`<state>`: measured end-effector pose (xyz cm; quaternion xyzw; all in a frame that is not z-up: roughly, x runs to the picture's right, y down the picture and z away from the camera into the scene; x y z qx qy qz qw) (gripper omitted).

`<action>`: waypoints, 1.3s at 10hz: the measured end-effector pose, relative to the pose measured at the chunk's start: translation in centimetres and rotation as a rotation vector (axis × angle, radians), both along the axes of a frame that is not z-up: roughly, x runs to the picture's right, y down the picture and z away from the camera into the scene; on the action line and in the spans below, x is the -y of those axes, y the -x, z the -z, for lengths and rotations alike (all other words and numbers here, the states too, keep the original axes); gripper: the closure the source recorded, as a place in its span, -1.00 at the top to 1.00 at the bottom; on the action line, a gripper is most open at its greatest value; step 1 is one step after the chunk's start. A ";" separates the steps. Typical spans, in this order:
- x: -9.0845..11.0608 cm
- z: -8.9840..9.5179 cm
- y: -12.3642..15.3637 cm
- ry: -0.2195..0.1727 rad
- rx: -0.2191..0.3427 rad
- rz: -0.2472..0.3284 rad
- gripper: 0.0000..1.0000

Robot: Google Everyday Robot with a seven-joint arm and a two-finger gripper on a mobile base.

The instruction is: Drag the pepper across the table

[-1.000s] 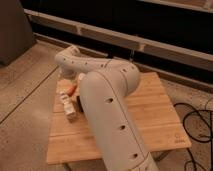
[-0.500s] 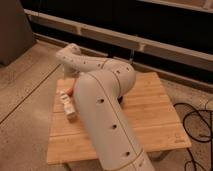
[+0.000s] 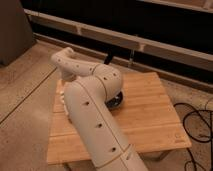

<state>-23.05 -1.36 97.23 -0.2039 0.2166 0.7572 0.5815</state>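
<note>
1 table (image 3: 150,115), light plank top, mid-scene. 1 white arm (image 3: 95,120) comes up from the near side and bends over the table's left half. Gripper (image 3: 61,98) is low at the table's left edge, far half, mostly behind the arm; can't tell if claw's spread or pinching. Pepper: hidden by arm, can't pick it out. 1 dark bowl (image 3: 118,100) peeks out just right of arm. Black cables (image 3: 197,122) on floor, right.
</note>
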 end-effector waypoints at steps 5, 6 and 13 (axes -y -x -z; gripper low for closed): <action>-1.8 -1.7 -0.2 0.080 -0.030 -0.015 0.30; -2.1 -2.1 -0.3 0.094 -0.032 -0.013 0.30; -2.3 -3.8 0.0 0.102 0.016 0.025 -0.89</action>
